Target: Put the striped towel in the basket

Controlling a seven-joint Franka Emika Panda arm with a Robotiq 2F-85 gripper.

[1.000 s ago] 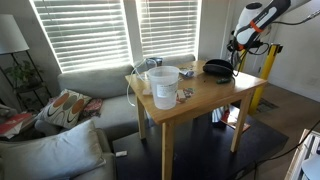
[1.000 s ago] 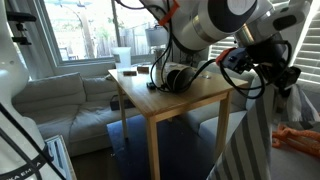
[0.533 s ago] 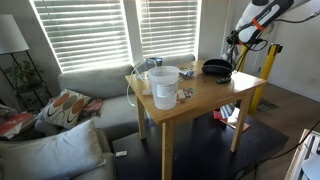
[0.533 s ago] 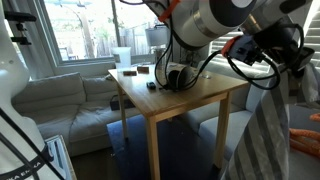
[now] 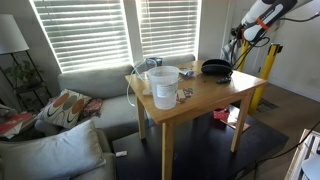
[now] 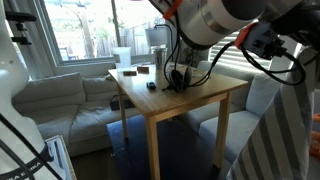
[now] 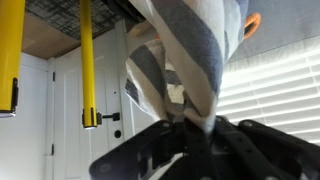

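Note:
The striped grey-and-white towel is pinched between my gripper's jaws in the wrist view, whose picture seems to stand upside down. In an exterior view the towel hangs at the far right, beyond the table's edge, below my gripper. In an exterior view my arm and gripper are raised to the right of the wooden table. The black basket sits on the table's far right corner; it also shows in an exterior view.
A white bucket stands on the table near small items. A grey sofa with cushions is beside the table. A yellow stand is next to the arm. Window blinds are behind.
My gripper with the towel has risen a little and swung further toward the frame's right edge in an exterior view. The table items have not moved.

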